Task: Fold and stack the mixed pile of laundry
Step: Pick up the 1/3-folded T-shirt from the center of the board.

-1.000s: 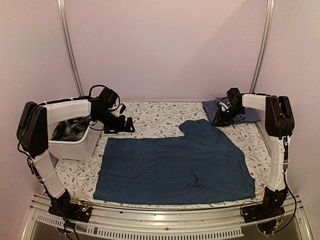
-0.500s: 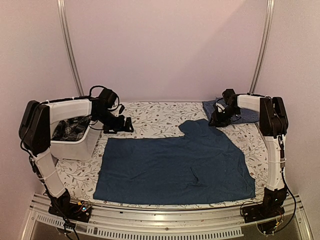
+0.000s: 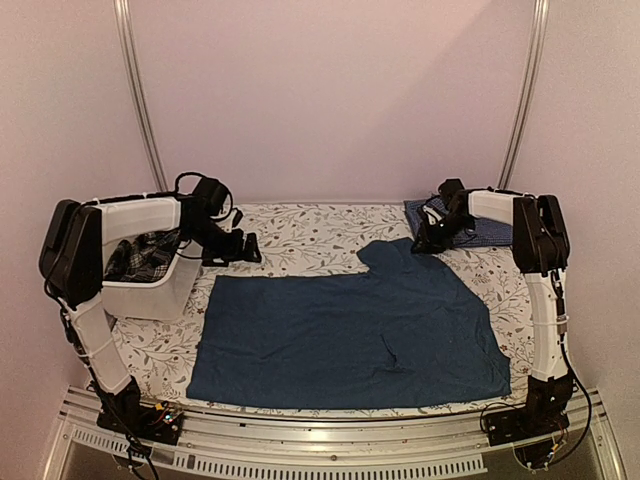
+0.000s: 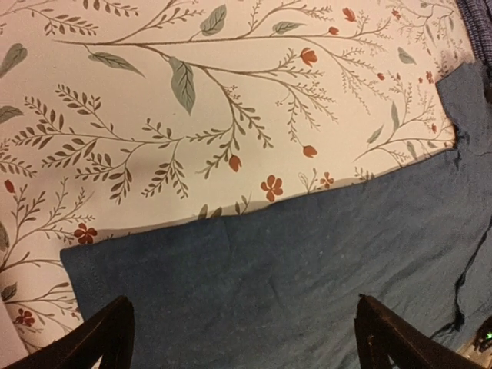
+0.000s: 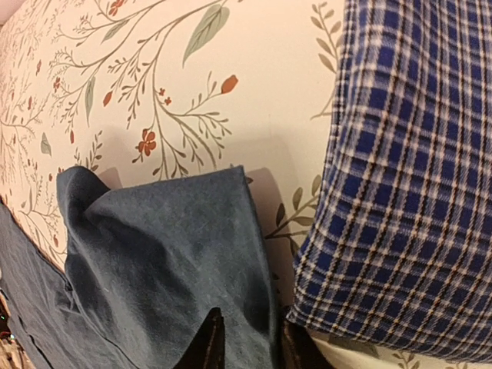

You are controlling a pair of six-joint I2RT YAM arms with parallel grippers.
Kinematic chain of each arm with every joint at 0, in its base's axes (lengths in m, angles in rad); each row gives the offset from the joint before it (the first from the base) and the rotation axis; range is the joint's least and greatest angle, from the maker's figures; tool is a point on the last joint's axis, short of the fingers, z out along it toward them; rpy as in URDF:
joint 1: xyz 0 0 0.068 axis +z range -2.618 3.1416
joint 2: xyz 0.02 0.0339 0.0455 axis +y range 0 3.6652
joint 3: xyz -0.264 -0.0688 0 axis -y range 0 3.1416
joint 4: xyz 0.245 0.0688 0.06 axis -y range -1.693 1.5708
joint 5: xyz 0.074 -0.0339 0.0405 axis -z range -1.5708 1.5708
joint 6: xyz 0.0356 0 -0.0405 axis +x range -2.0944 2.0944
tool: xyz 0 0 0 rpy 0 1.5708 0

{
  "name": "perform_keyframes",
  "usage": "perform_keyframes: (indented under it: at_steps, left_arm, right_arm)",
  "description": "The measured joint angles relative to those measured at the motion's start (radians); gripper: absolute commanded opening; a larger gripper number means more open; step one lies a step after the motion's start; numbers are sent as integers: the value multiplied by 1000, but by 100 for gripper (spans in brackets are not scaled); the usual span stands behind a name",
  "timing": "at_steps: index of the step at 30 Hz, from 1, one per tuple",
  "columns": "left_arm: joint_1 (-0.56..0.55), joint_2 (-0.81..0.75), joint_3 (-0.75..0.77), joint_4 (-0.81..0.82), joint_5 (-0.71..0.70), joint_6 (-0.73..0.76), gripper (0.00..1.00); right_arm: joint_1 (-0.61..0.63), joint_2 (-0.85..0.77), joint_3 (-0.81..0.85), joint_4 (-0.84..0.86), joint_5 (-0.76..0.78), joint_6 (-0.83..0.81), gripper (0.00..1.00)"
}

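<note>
The T-shirt (image 3: 350, 330) lies spread flat in the middle of the tablecloth (image 3: 310, 235), one long side along the near edge and one sleeve reaching toward the far right. I see a small wrinkle in the cloth right of its centre. The check shirt (image 3: 495, 232) lies as a flat folded piece in the far right corner, just beside that sleeve; from the right wrist the two sit almost edge to edge, and I cannot tell whether they touch. The plaid piece (image 3: 140, 255) sits bunched inside the tub (image 3: 150, 295) on the left, well apart from the other two.

My right gripper (image 3: 422, 243) is down at the sleeve, between T-shirt and check shirt. Its fingertips (image 5: 209, 342) stand close together with the sleeve's edge running between them; I cannot tell whether they are actually clamped on the cloth. My left gripper (image 3: 250, 247) hangs just past the T-shirt's far left corner, near the tub, with its jaws spread wide and nothing between them. From its wrist I look down on that corner and bare tablecloth.
</note>
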Motion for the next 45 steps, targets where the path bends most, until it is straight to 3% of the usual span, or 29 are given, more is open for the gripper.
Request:
perform_keyframes:
  at_steps: [3,7,19,30,45]
  left_arm:
    - [22,1,0,1,-2,0,100]
    - [45,26,20,-7,-23,18,98]
    - [55,194,193,-123,-119,289,73]
    - [83,229,200,-208,-196,517,51]
    - [71,296,217,-199,-317,666,35]
  right_arm:
    - [7,2,0,-7,-11,0,0]
    - [12,1,0,-11,-14,-3,0]
    - [-19,-96,0,-15,11,16,0]
    - [-29,-127,-17,-15,8,24,0]
    - [-29,-127,-35,-14,6,27,0]
